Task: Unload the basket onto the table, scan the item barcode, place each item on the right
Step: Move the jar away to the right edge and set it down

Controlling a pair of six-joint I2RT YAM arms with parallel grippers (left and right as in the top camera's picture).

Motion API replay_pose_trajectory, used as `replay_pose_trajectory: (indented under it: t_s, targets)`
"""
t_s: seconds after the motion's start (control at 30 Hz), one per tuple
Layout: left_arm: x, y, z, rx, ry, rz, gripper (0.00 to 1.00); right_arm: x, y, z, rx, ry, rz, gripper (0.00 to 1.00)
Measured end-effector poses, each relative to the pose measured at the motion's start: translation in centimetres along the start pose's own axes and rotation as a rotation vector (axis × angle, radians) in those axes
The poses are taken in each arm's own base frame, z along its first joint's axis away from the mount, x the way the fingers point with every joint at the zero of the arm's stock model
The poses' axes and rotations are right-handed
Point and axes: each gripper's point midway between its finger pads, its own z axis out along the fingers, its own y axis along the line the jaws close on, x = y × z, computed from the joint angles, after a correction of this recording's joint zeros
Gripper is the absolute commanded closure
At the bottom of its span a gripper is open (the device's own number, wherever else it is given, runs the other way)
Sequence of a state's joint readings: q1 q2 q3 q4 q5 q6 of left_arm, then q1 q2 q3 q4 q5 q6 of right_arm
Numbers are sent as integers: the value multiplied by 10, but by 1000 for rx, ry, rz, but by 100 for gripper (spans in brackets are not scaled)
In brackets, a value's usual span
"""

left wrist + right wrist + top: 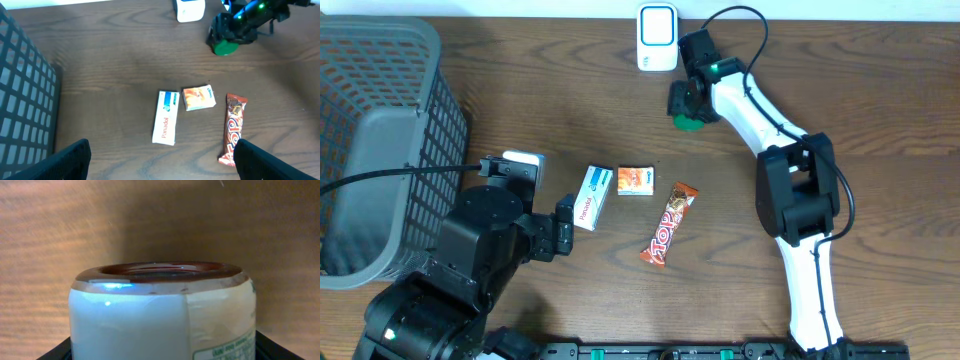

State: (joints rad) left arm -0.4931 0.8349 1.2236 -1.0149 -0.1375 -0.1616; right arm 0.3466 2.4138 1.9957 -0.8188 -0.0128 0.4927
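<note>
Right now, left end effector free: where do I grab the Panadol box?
I'd pinch across its narrow width, coming straight down, toward the end nearest the left arm. The Panadol box lies flat with both long sides clear there; at its far end the orange box sits close beside it, leaving little room for a finger.

A: Any readable text?
B: White-and-blue cardboard box [166,117] says "Panadol", running lengthwise. Red-orange foil-wrapped candy bar [233,130] has big letters "TOP".
A: Small orange cardboard box [199,97]?
B: Printed, but too small to read.
A: White jar with a paper label [165,325]?
B: Green print at the label's lower edge, cut off, illegible.
</note>
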Motion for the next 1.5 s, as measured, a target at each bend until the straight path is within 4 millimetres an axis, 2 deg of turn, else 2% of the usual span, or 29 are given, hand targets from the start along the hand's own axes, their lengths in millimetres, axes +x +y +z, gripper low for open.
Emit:
replay_pose_trajectory:
  t_s: [0.13, 0.23, 0.4, 0.47, 0.57, 0.87, 1.2, 1.33, 1.5]
  targets:
    - [0, 0, 0, 0, 0, 0, 9, 14, -18, -16, 36, 76, 18, 55]
    - [0, 0, 0, 0, 1, 0, 9, 23, -39, -40, 91, 128, 41, 55]
    - [0, 0, 0, 0, 0, 0, 9, 31, -90, -100, 210, 177, 100, 54]
    - [0, 0, 0, 0, 1, 0, 9, 41, -114, -119, 251, 232, 140, 54]
    - [0, 0, 0, 0, 0, 0, 9, 54, -153, -137, 292, 317, 223, 55]
    - [0, 0, 0, 0, 0, 0, 9, 61, -268, -160, 206, 402, 513, 50]
    - [0, 0, 0, 0, 0, 0, 8, 77, -394, -186, 146, 310, 848, 48]
    - [0, 0, 0, 0, 0, 0, 9, 91, -432, -187, 87, 284, 978, 48]
    - [0, 0, 0, 0, 0, 0, 9, 109, -467, -172, 31, 287, 1096, 48]
